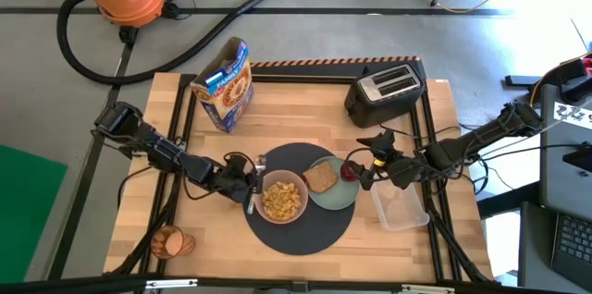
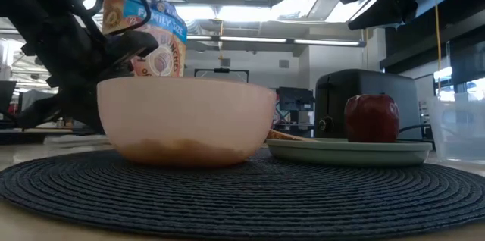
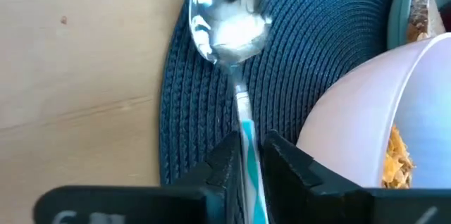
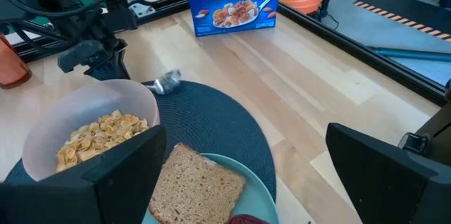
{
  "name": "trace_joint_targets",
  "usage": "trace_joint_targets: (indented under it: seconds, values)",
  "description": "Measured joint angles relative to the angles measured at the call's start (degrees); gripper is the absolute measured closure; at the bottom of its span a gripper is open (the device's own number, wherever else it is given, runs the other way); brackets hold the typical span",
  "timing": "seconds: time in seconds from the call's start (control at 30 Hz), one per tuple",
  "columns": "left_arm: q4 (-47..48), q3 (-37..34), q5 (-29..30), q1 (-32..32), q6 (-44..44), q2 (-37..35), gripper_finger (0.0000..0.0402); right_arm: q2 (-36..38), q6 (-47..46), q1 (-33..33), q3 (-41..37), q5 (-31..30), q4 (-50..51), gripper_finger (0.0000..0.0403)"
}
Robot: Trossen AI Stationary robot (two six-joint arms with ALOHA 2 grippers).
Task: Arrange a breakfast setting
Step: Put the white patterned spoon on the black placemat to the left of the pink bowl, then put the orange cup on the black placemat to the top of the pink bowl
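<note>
Left gripper [image 3: 246, 157] is grasping the spoon [image 3: 229, 30] at the mat's [image 1: 301, 229] left edge, beside the bowl [image 1: 283, 198]. Right gripper [image 1: 368, 162], released, is hovering by the apple [image 1: 349, 171]; toaster [image 1: 386, 91] is standing behind.

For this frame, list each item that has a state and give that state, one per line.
Pink bowl: on the mat, holding cereal.
Pale green plate: holds toast slice and red apple.
Metal spoon: bowl end over the dark round mat, handle between left pincer fingers.
Right pincer: open, above the apple.
Cereal box: upright.
</note>
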State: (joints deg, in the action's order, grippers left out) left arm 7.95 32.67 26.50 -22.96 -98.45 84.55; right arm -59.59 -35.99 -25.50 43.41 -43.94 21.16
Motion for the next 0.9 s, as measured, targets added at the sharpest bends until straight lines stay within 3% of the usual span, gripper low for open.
trace_joint_targets:
  seconds: [0.27, 0.57, 0.67, 0.83, 0.9]
  values:
    - [0.23, 0.0, -1.61, 0.16, 2.09, -0.26, 0.03, 0.0, -0.19, 0.0, -0.01, -0.03, -0.01, 0.0024]
    - [12.18, 0.02, -4.68, 3.65, 21.29, -13.05, 0.029, -2.26, -1.07, 0.02, -0.01, -0.55, -0.14, 0.0024]
    - [14.65, 0.02, -10.64, 5.24, 29.62, -20.11, 0.029, -2.49, -1.11, 0.02, -0.01, -1.4, -0.2, 0.0024]
    - [22.92, 4.41, -35.86, 6.72, 46.91, -30.71, 0.029, -2.43, -1.19, 0.02, -0.01, -2.06, -0.12, 0.0024]
    - [30.51, 8.92, -39.17, 4.49, 48.28, -32.78, 0.029, -2.43, -1.07, 0.02, -0.01, -2.0, 0.05, 0.0024]
